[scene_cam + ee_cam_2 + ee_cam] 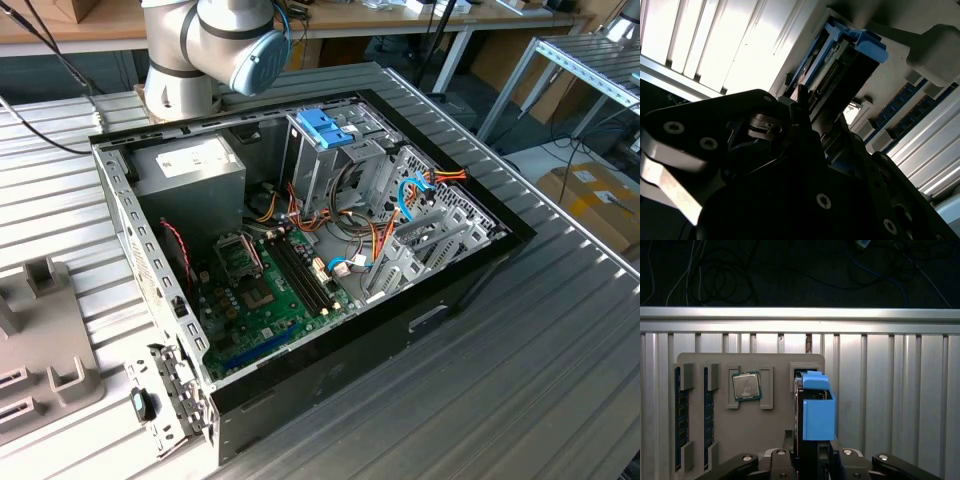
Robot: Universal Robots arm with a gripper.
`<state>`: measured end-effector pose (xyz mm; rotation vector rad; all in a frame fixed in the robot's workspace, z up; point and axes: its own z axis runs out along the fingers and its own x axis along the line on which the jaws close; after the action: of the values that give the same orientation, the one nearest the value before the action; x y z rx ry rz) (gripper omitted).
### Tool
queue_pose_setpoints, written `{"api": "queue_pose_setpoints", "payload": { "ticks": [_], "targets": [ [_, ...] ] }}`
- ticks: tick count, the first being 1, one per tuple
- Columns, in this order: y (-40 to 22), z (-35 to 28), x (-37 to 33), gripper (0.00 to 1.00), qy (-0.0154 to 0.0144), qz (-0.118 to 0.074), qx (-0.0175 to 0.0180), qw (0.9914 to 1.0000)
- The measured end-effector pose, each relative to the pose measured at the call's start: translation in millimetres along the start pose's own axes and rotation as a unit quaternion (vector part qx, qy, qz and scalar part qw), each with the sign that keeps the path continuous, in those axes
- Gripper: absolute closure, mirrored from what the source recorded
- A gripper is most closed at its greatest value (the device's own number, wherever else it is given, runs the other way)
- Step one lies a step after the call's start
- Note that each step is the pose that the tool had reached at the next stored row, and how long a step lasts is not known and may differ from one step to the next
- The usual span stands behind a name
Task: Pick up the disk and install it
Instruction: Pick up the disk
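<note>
Trouble, as I judge it, would start at the holder. The disk (pixel 799 412) stands on edge in a slot of the grey holder (pixel 760 435) with a blue bracket (pixel 818 415) clipped over it, and my tool (pixel 812 456) sits right at its near end. The tool is gripping the disk, not just spread around it.

If the hold is off-centre, or only on the plastic bracket, the disk could tilt and bind in the slot as it rises. It could also drag the holder up off the ribbed surface (pixel 900 390). A weak hold could let the disk slip, and it would land close to the processor chip (pixel 746 386), which lies in its own recess just beside the slot.

In the exterior view, the open computer case (pixel 470 290) is crowded with cables around the cage with the blue top (pixel 325 130). Snagging a wire is the risk there.

Counting: one disk, one blue bracket, one holder, one processor chip. There are two rows of memory sticks (pixel 682 415) on the side of the holder away from the disk. There is one case, one cage and one power supply (pixel 190 170).
</note>
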<state>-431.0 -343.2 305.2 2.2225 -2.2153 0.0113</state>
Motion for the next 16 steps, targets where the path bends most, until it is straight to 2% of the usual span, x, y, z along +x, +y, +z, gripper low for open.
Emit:
{"api": "queue_pose_setpoints", "payload": {
  "ticks": [3,8,16],
  "targets": [
    [0.0,-2.2,0.0,0.65,0.0000,0.000,0.0001,1.00000],
    [0.0,-11.1,0.1,0.65,0.0000,0.000,0.0000,1.00000],
    [-0.1,-35.2,0.3,0.65,0.0000,0.000,0.0000,1.00000]
  ]
}}
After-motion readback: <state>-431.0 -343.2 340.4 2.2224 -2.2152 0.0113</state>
